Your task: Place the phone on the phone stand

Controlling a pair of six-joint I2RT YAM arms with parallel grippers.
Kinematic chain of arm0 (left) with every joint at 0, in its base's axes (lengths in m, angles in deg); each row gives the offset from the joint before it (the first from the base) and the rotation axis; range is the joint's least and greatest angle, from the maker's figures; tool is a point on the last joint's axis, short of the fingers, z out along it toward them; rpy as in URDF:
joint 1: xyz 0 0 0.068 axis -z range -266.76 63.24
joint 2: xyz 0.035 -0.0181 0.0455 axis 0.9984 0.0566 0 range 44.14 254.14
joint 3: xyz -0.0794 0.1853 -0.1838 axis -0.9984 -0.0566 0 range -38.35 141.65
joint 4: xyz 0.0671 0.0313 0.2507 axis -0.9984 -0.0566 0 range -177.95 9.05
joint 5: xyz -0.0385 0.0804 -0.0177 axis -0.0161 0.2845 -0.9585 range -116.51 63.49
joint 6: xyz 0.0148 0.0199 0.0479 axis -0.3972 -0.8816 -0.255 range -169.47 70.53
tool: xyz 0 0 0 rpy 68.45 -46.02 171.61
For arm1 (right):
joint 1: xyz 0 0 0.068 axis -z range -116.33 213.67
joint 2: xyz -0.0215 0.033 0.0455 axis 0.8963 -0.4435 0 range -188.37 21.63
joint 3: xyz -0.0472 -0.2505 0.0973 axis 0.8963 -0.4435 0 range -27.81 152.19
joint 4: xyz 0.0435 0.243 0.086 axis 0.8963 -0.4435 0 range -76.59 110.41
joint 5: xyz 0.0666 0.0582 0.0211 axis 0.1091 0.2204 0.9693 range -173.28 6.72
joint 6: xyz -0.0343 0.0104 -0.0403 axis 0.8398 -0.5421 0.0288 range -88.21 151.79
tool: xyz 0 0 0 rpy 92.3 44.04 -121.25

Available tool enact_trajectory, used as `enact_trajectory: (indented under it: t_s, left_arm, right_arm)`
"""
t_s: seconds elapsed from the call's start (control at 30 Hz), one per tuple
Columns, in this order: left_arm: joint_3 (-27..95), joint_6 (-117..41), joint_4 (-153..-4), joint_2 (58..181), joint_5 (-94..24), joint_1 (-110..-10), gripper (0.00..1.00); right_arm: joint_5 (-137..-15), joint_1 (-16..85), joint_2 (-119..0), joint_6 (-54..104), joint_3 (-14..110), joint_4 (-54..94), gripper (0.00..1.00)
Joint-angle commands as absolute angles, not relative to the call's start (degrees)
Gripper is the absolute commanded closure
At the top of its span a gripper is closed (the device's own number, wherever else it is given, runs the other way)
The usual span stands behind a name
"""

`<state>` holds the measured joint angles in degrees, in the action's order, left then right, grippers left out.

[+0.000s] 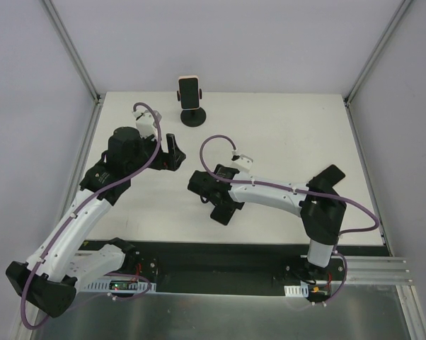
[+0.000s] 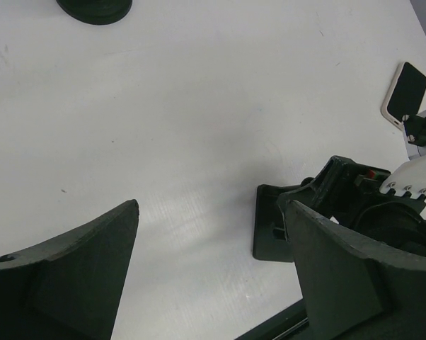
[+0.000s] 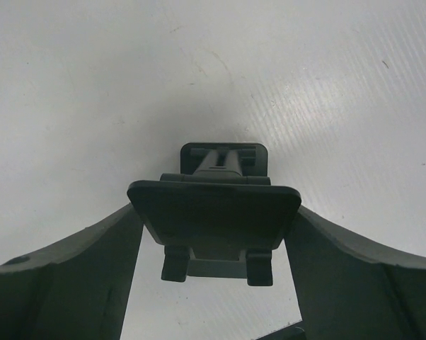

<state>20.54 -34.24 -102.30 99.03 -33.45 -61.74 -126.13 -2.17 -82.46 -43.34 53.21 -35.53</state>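
Note:
The phone (image 1: 189, 90), dark-faced with a pale pink rim, sits upright on a holder with a round black base (image 1: 192, 115) at the table's back edge. That base also shows in the left wrist view (image 2: 94, 8). A dark folding phone stand (image 3: 214, 212) rests on the table at mid-front, and it also shows in the top view (image 1: 223, 210). My right gripper (image 3: 216, 212) is spread wide and straddles the stand's plate, with a fingertip at each side edge. My left gripper (image 2: 209, 212) is open and empty, over bare table to the stand's left.
The stand's square foot (image 2: 269, 230) lies flat on the white table (image 1: 284, 134). Purple cables (image 1: 146, 110) loop above both wrists. A metal frame post (image 1: 71, 49) stands at each back corner. A black strip (image 1: 220, 258) runs along the near edge.

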Motion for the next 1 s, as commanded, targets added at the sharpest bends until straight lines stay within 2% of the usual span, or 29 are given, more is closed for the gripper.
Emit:
enact_trajectory:
  t_s: [0.0, 0.03, 0.07, 0.13, 0.17, 0.2, 0.23, 0.3, 0.33, 0.4, 0.43, 0.47, 0.53, 0.57, 0.73, 0.97]
  left_arm:
    - [20.19, -35.76, -101.43, 97.14, -32.32, -62.06, 0.18]
    - [20.1, -35.84, -101.43, 97.05, -32.14, -61.97, 0.18]
    - [20.1, -35.84, -101.26, 97.05, -32.14, -62.06, 0.18]
    - [20.1, -35.93, -101.35, 96.87, -31.88, -62.06, 0.18]
    - [20.01, -35.93, -101.34, 96.87, -31.79, -61.89, 0.18]
    - [20.01, -35.93, -101.43, 96.79, -31.87, -61.88, 0.18]
    - [19.92, -35.84, -101.43, 96.87, -32.05, -61.88, 0.18]
    - [19.92, -35.84, -101.43, 96.96, -32.14, -61.8, 0.18]
    - [19.92, -35.84, -101.43, 96.96, -31.96, -61.88, 0.18]
    - [19.83, -35.93, -101.43, 97.14, -31.7, -61.8, 0.18]
    - [19.75, -35.93, -101.35, 97.14, -31.61, -61.8, 0.18]
    - [19.75, -35.84, -101.34, 97.22, -31.52, -61.8, 0.19]
    - [19.57, -36.02, -101.43, 97.31, -31.17, -61.8, 0.18]
    - [19.57, -36.02, -101.35, 97.23, -30.82, -61.88, 0.18]
    - [19.57, -36.19, -101.26, 97.57, -30.29, -61.8, 0.18]
    - [19.57, -36.02, -101.26, 99.07, -30.99, -61.8, 0.18]
  right_arm:
    - [-128.1, -1.8, -82.52, -44.85, 55.08, -39.0, 0.22]
    - [-128.53, -1.8, -82.52, -44.68, 54.9, -39.0, 0.26]
    - [-129.67, -1.89, -82.52, -44.41, 54.72, -38.91, 0.38]
    - [-131.6, -1.72, -82.34, -42.57, 54.72, -38.74, 0.5]
    - [-133.96, -1.46, -82.26, -41.61, 54.72, -38.48, 0.66]
    - [-135.29, -1.37, -81.91, -39.42, 54.72, -38.04, 0.79]
    - [-138.7, -1.28, -81.82, -37.66, 54.37, -37.43, 0.98]
    - [-142.84, -0.58, -80.94, -33.1, 53.41, -32.78, 0.99]
    - [-146.35, -0.05, -80.5, -24.72, 52.79, -29.72, 0.99]
    - [-147.61, 2.75, -78.31, -13.63, 48.76, -14.81, 1.0]
    - [-143.17, 4.51, -77.26, 0.27, 46.31, -7.35, 1.0]
    - [-139.39, 8.79, -75.59, 6.5, 42.54, 7.0, 1.0]
    - [-127.91, 13.47, -75.14, 17.92, 41.1, 16.15, 1.0]
    - [-126.27, 16.79, -76.18, 19.99, 41.88, 18.98, 0.99]
    - [-114.77, 23.5, -84.26, 29.58, 58.21, 17.25, 1.0]
    - [-106.57, 29.04, -99.62, 31.35, 78.34, 13.82, 1.0]
